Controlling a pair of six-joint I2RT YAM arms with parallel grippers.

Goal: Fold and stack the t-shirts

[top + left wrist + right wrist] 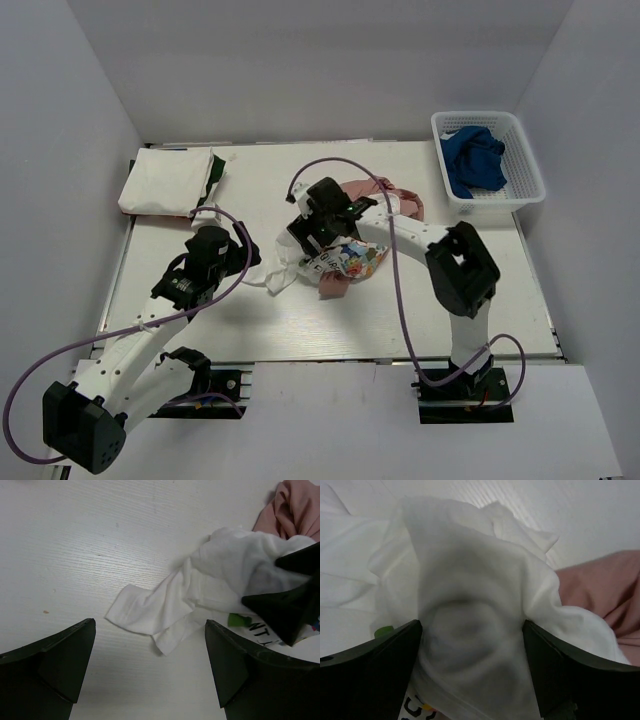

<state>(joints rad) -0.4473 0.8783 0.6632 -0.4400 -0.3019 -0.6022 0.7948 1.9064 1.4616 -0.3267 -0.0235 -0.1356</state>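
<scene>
- The left gripper (150, 625) is hovering well above the table (300, 320) with its jaws standing fully apart and nothing between them.
- A loose sleeve of the white printed t-shirt (150, 610) is lying flat on the table just ahead of the left fingers (60, 665), not touching them.
- The right gripper (470, 630) is pointing down onto the same t-shirt with its jaws standing wide apart.
- A raised, blurred bunch of white cloth is filling the gap between the right fingers (375, 655). No pinch on it is showing, and whether it is touching the pads cannot be told.
- The white printed t-shirt is lying crumpled near the table's middle, with its colourful print facing up at the near side.
- The pink t-shirt (400, 198) is lying crumpled just behind the white one, partly under the right arm.
- The blue t-shirt (472, 160) is sitting bunched inside the basket (530, 185) at the far right corner.
- The folded white t-shirt (165, 182) is resting at the far left corner, well apart from both grippers.
</scene>
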